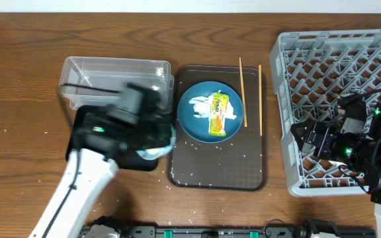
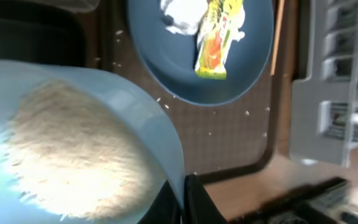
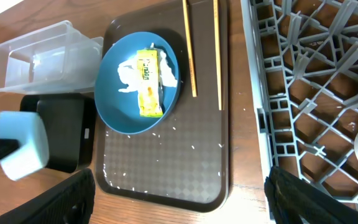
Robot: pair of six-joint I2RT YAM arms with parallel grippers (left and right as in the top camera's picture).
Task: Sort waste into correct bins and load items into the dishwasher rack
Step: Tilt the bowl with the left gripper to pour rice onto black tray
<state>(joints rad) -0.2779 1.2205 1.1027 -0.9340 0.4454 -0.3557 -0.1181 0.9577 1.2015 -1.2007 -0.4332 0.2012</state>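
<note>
Right up against the left wrist lens is the bowl (image 2: 157, 134), tipped over, with a mound of rice (image 2: 73, 155) packed inside. The left gripper (image 2: 188, 198) is clamped on its rim, one dark finger showing against the wall at the bottom edge. Behind it lies the brown serving tray (image 2: 229, 137), carrying the blue plate (image 2: 173, 68). On the plate, the snack wrapper (image 2: 215, 43) lies on top of the tissue (image 2: 180, 15). Loose grains dot the serving tray.

Over to the right wrist: the right gripper (image 3: 180, 186) has its fingers spread wide, with nothing between them. This view gives what the left wrist cannot. Both chopsticks (image 3: 189, 50) lie lengthwise on the serving tray's right strip. The clear tub (image 3: 36, 56) sits off the serving tray's far left corner. The black tray (image 3: 64, 130) is just left of the serving tray, with the bowl held above it. The dishwasher rack (image 3: 303, 93) stands just right of the serving tray. Something white and rounded sits in the rack at the frame's edge, too cropped to name.

Overhead, the left arm (image 1: 131, 116) is a blur. The bowl peeks out below it at the serving tray's near left edge. Only here is the right gripper's place clear: it hangs over the rack's near left part, right of the serving tray.
</note>
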